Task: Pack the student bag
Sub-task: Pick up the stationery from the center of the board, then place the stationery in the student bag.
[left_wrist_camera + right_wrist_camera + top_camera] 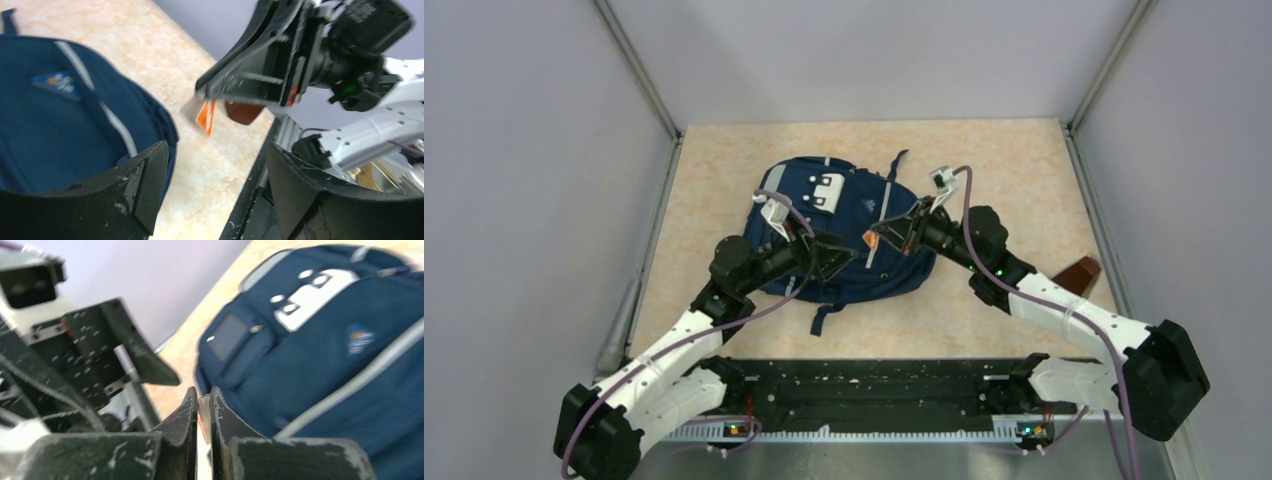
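A brown object (pixel 1081 272) lies at the right edge of the table (pixel 984 170), well apart from the student bag (pixel 844 215) at centre frame. Over the bag, the right gripper (pixel 879 237) pinches an orange-and-white packet (pixel 205 116). The left gripper (pixel 844 258) faces it, fingers apart.

Lab robot cell: plain grey panel walls (pixel 524 150) on aluminium posts (pixel 639 70) enclose a beige tabletop (pixel 1014 170); black mounting rail (pixel 864 385) along frame bottom.

Pale lilac walls (pixel 524 150) enclose a beige marbled tabletop (pixel 714 180)
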Motion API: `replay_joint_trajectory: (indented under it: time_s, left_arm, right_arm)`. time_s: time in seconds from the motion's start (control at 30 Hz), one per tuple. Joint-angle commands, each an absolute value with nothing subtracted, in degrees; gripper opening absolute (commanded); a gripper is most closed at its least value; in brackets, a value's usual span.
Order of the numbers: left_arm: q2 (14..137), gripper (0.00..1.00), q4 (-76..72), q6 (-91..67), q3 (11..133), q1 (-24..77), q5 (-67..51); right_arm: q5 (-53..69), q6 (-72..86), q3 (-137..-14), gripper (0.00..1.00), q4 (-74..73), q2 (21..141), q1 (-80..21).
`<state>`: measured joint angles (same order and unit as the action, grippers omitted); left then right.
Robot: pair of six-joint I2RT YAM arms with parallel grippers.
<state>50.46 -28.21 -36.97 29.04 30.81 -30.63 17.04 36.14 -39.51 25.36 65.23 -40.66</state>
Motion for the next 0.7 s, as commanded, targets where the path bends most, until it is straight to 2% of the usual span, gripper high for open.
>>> replay_joint_trajectory:
  time_s: [0.0, 0.13, 0.3, 0.47, 0.67]
  left_arm:
    - [48.86, 0.77, -15.81, -27.61, 31.88, 30.82, -21.04]
    - [54.65, 0.78, -13.64, -25.31, 34.96, 30.81, -13.20]
    - [67.47, 0.76, -14.21, -22.84, 43.23, 31.31, -11.84]
    - [80.81, 0.72, -9.56, -18.27, 53.79, 33.57, -7.25]
    - [93.08, 0.72, -1.97, -15.47, 64.06, 35.81, -2.30]
  right_arm:
    - [8.31, 28.61, -43.52, 0.00, 19.38, 62.93, -35.34]
    - [5.28, 26.37, -43.82, 0.00, 18.87, 65.16, -30.77]
    - [1.43, 24.14, -43.90, 0.00, 18.88, 67.54, -28.78]
    - [2.77, 24.37, -42.12, 0.00, 20.54, 68.39, -27.69]
    - [2.57, 24.09, -39.74, 0.00, 21.37, 67.89, -27.21]
